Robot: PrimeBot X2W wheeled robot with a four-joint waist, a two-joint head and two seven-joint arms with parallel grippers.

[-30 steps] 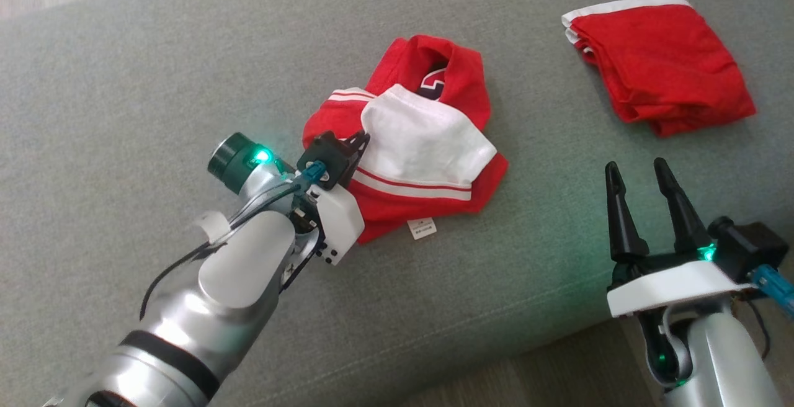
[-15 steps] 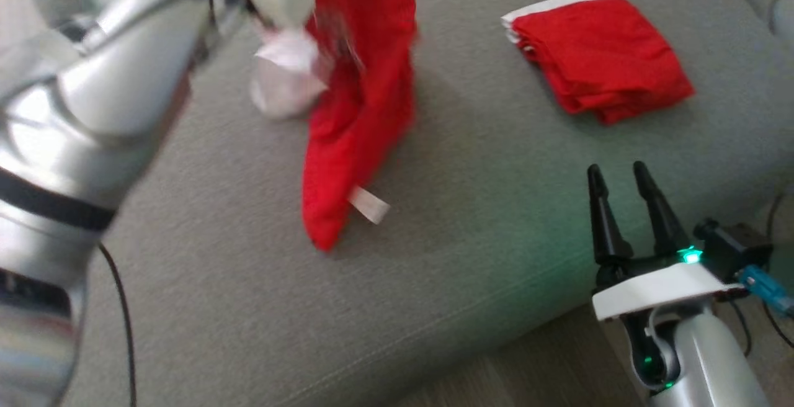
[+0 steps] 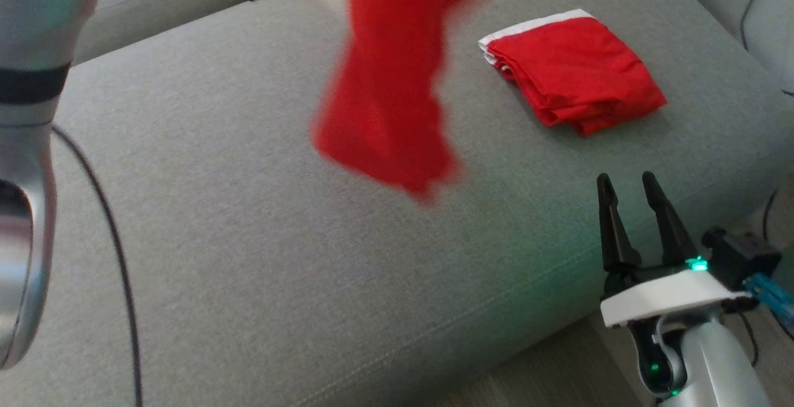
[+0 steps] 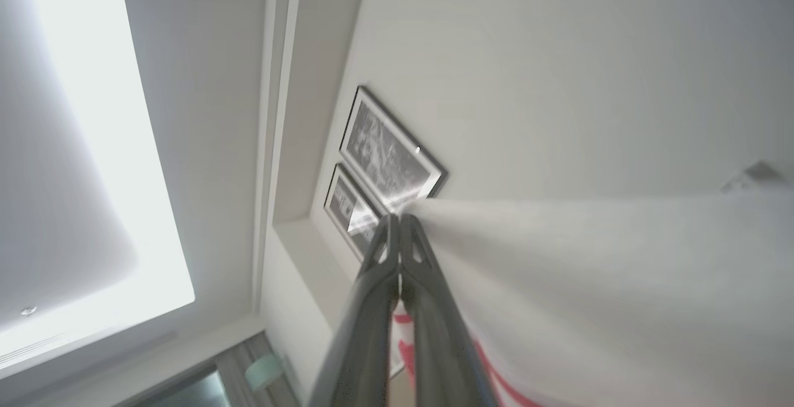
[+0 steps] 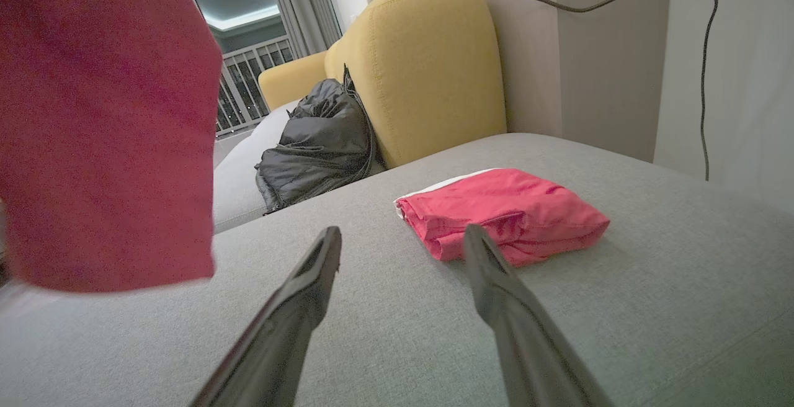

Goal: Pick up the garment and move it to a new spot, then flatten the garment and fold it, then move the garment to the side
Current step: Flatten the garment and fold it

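Hanging from my left hand (image 4: 400, 222), which is pinched shut on its white edge, the garment (image 3: 391, 84) dangles lengthwise above the sofa (image 3: 248, 239) — about ten o'clock from my right hand (image 3: 625, 180), spread wide, empty, and free to catch the lower hem.

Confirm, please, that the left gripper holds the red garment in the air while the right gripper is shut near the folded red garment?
Not quite: the right gripper is open, as the right wrist view shows; the left gripper does hold the garment aloft.
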